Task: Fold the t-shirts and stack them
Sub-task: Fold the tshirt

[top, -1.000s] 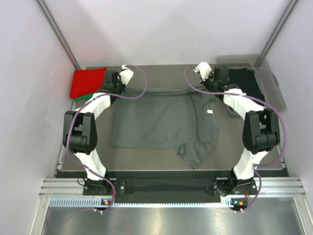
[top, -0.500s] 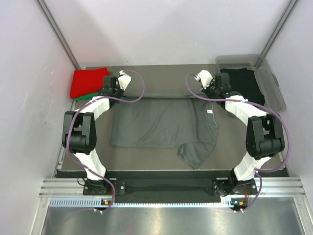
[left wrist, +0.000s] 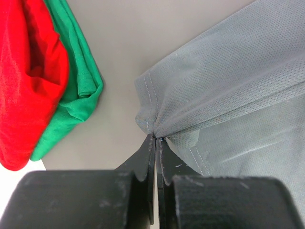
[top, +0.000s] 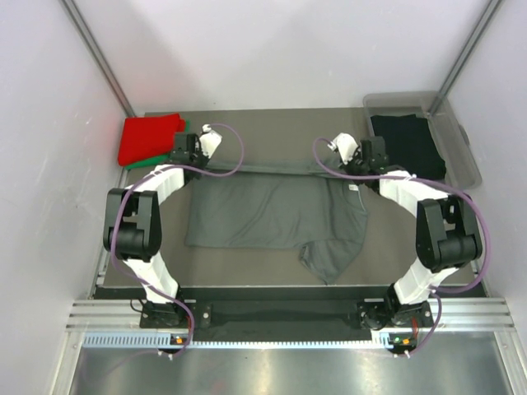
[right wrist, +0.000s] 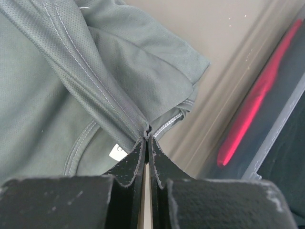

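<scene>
Four t-shirts (top: 272, 210) — grey (left wrist: 228, 71), red (top: 148, 136), green (left wrist: 78, 81), black (top: 408, 144)

Left gripper (left wrist: 155, 138): has drawn back toward the arm bases, from level with the middle of the red t-shirt (top: 148, 138) to level with its near edge, just beside it.
Right gripper (right wrist: 147, 136): has drawn back the same way by a like amount, well apart from the red t-shirt across the table.
Dark grey t-shirt (top: 272, 214), far edge: was slack and bowed. It is now a straight, taut line between the two grippers, about level with the red t-shirt's near edge, and possibly lifted off the table.
Black t-shirt (top: 408, 144): more of it shows, since the right arm has come off it.
</scene>
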